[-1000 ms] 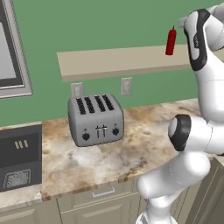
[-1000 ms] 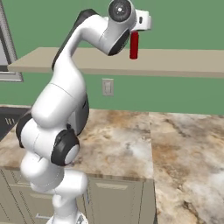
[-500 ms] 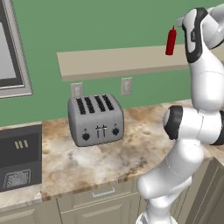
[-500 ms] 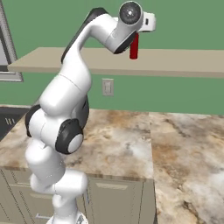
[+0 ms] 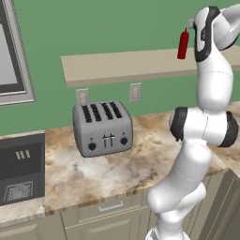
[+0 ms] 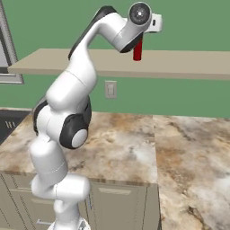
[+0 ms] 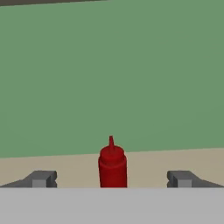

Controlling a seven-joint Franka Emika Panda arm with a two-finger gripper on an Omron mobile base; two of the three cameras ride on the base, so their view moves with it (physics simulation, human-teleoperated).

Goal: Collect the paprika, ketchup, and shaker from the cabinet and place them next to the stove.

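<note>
The ketchup point(image 7: 113, 167) stands upright on the cabinet point(image 5: 122, 68), dead centre between the fingertips point(image 7: 41, 179) of the claw point(image 7: 112, 179), which is spread wide and released, level with the bottle. Nothing is grasped yet, and nothing has been set on the table point(image 5: 103, 171) by the stove point(image 5: 21, 176) at 9 o'clock. By my reading, all three fetches remain.

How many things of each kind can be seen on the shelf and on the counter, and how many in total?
Ketchup bottle, upright on the shelf: 1
Toaster, on the counter: 1
Total: 2
</note>
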